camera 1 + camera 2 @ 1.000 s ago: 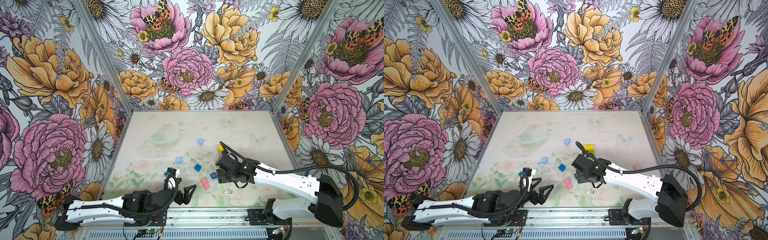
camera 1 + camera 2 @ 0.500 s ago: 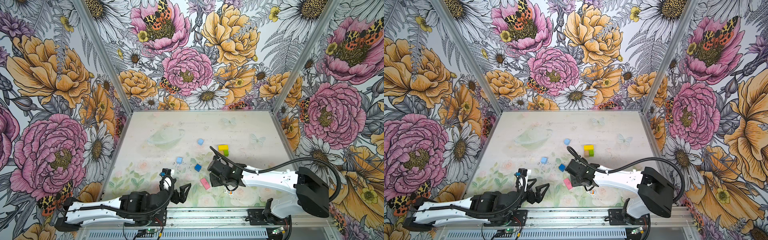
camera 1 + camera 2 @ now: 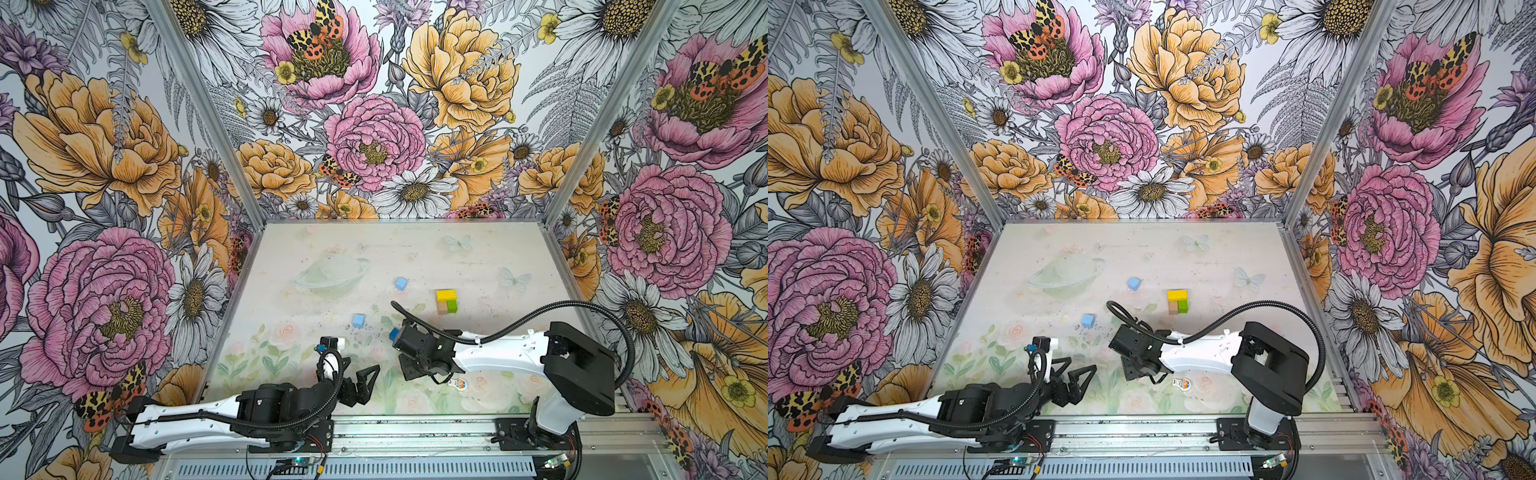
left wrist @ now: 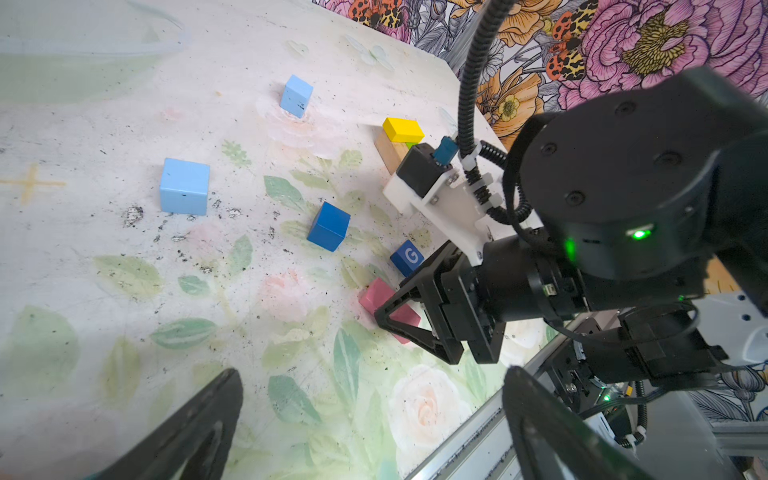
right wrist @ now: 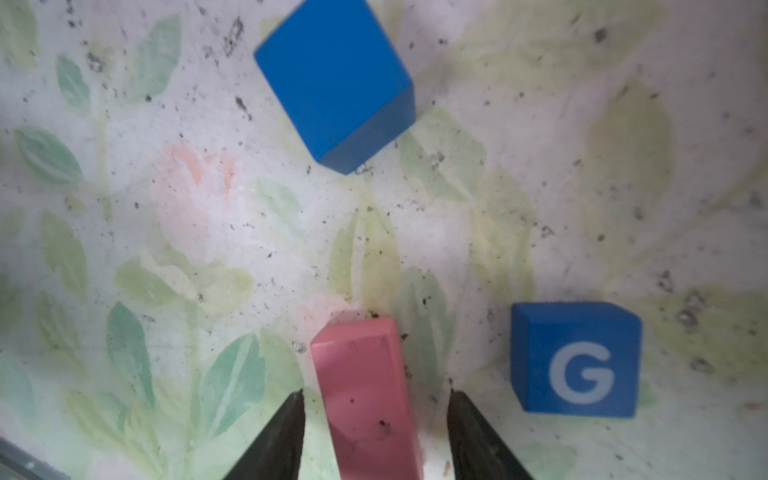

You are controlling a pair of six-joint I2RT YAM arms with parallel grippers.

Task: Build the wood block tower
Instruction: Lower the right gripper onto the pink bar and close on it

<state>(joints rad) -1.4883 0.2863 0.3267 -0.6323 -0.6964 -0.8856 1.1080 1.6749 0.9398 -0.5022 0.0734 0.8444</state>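
A pink oblong block lies flat on the table, and my right gripper stands open astride it, a finger on each long side with a thin gap on both. Beside it sit the blue G cube and a dark blue cube. The tower is a yellow oblong resting on a plain-wood and a green block, at mid-right of the table. Two light blue cubes stand apart to its left. My left gripper is wide open over bare table near the front edge.
A flat white-and-orange cartoon figure piece lies near the front, just right of the right wrist. The metal front rail runs along the table's near edge. Flowered walls close in three sides.
My right arm has swung left and toward the front, coming down over the pink block with its jaws narrowing. The left gripper has drawn back slightly and stayed open.
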